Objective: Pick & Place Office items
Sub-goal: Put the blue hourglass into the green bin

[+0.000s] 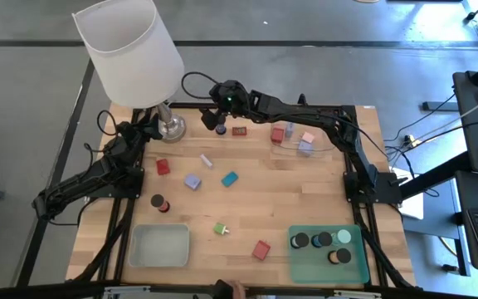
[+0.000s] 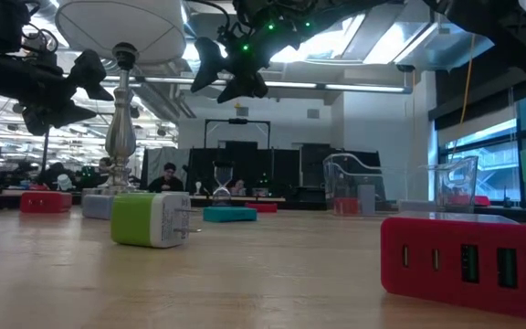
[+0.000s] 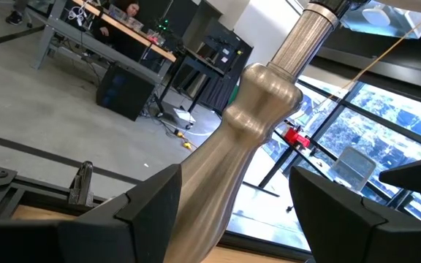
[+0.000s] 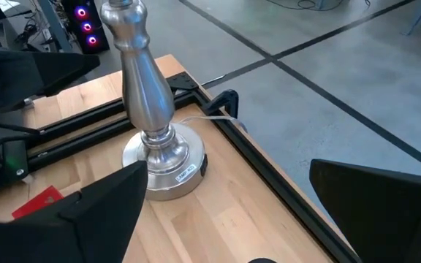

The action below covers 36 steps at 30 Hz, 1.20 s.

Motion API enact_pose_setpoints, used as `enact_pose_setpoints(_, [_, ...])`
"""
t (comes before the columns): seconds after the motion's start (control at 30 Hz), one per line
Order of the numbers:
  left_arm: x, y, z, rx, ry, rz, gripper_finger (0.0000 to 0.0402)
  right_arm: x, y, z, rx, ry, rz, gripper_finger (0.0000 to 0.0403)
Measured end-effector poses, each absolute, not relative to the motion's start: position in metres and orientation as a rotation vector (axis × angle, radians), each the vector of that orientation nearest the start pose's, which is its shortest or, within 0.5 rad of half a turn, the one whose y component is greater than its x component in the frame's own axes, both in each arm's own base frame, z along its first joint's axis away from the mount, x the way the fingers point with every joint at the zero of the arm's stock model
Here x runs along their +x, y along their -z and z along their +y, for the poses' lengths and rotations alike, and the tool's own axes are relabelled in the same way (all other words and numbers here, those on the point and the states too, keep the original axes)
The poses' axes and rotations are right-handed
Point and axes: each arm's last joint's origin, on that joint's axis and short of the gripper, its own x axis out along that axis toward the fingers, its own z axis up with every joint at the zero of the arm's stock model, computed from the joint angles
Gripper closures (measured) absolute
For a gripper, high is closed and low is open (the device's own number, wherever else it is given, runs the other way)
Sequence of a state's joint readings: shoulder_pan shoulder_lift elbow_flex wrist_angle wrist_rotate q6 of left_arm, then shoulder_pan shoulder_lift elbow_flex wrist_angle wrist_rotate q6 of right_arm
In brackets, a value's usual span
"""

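A: Right, grippers first.

B: Left gripper point(image 1: 149, 126): beside the lamp point(image 1: 131, 50), jaws parted, one finger point(image 3: 134, 212) on each side of the lamp's metal stem, not touching it as far as the left wrist view shows. Nothing held. Right gripper point(image 1: 214, 106): raised above the table's far edge, just right of the lamp base point(image 1: 171, 126), jaws spread wide, nothing between them.

A: Loose items, placed from the lamp?

B: Dark cylinder point(image 1: 221, 129) and small red piece point(image 1: 239, 130): just right of the base, under the right gripper. Red block point(image 1: 163, 167): just in front of the base. Small pale bit point(image 1: 206, 160), lilac-blue block point(image 1: 192, 181), teal block point(image 1: 229, 178): in front of the base and to its right, mid-table. Dark cylinder with reddish side point(image 1: 159, 203): farther forward. Green piece point(image 1: 220, 228) and red block point(image 1: 261, 249): near the front edge.

A: Trays?

B: Clear tray point(image 1: 282, 143): at the far edge, well right of the lamp, with red, pink and lilac-blue blocks in or at it; which, I cannot tell. Grey tray point(image 1: 160, 246): front left. Green tray point(image 1: 305, 266): front right, holding several round dark cylinders and a pale-topped one.
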State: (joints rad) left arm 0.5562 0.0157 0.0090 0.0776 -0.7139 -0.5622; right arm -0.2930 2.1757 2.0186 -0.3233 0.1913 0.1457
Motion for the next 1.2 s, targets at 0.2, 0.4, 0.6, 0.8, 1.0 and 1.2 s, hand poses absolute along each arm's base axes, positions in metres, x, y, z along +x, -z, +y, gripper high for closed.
enact_pose_setpoints(0.2, [0.067,-0.172,0.064,-0.489,-1.213,-0.43,0.0151,0.484,-0.297,-0.152,0.167,0.51,0.449,0.0018])
enact_pose_setpoints(0.4, [0.067,-0.172,0.064,-0.489,-1.213,-0.43,0.0151,0.484,-0.297,-0.152,0.167,0.51,0.449,0.0018])
enact_pose_setpoints(0.6, [0.067,-0.172,0.064,-0.489,-1.213,-0.43,0.0151,0.484,-0.297,-0.152,0.167,0.509,0.448,0.0018])
enact_pose_setpoints(0.8, [0.067,-0.172,0.064,-0.49,-1.213,-0.43,0.0151,0.483,-0.297,-0.152,0.157,0.508,0.455,0.0018])
enact_pose_setpoints(1.0, [0.067,-0.172,0.064,-0.49,-1.213,-0.43,0.0151,0.478,-0.289,-0.154,-0.034,0.343,0.596,0.0018])
enact_pose_setpoints(1.2, [0.067,-0.172,0.064,-0.49,-1.213,-0.43,0.0151,0.449,-0.269,-0.186,0.207,0.256,0.819,0.0018])
